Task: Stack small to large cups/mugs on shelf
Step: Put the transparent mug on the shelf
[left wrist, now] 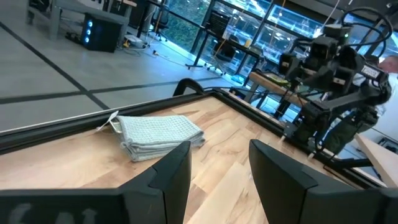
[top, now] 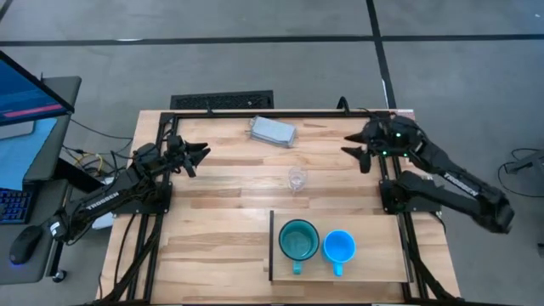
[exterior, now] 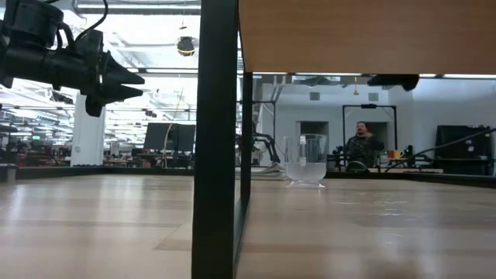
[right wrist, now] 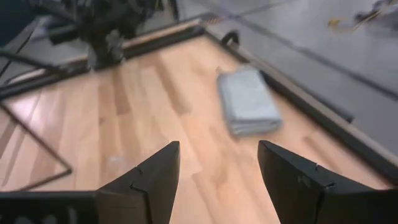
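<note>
A teal mug (top: 298,240) and a bright-blue mug (top: 338,247) stand side by side, mouths up, on the pale shelf (top: 374,255) at the table's near right; both handles point toward the near edge. A dark upright edge (top: 271,246) bounds the shelf's left side. The small clear cup (top: 297,179) stands upright on the tabletop, just beyond the shelf, and shows in the low view as well (exterior: 306,161). My left gripper (top: 197,157) hovers open at the far left, pointing level toward the right. My right gripper (top: 355,146) hovers open at the far right, tipped slightly downward.
A folded grey cloth (top: 272,131) lies near the far edge between the two grippers. In the low view the shelf's dark post (exterior: 217,139) stands close to the camera. A monitor and keyboard sit off the table's left. A person (exterior: 362,143) sits in the room behind.
</note>
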You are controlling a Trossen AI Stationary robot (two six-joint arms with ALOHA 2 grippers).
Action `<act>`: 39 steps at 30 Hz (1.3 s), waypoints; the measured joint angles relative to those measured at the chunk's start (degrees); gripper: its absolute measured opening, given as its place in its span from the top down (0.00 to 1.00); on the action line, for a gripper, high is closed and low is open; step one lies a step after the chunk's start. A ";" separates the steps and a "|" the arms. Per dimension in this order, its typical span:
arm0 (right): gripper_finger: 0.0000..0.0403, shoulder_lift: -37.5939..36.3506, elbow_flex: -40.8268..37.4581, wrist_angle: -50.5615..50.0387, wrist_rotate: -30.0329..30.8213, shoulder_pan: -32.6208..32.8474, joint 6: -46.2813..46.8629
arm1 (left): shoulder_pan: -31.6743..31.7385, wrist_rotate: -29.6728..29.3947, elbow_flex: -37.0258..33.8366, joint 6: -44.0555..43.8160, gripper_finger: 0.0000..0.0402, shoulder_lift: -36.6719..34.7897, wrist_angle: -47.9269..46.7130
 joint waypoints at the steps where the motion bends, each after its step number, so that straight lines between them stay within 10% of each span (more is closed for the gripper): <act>1: 0.41 1.25 0.00 0.10 0.21 1.06 0.00 | 0.01 0.00 0.00 0.00 0.62 -0.01 0.00; 39: 0.56 39.05 15.49 1.44 7.14 22.71 -0.07 | 0.01 0.04 0.00 0.00 0.62 0.01 -0.18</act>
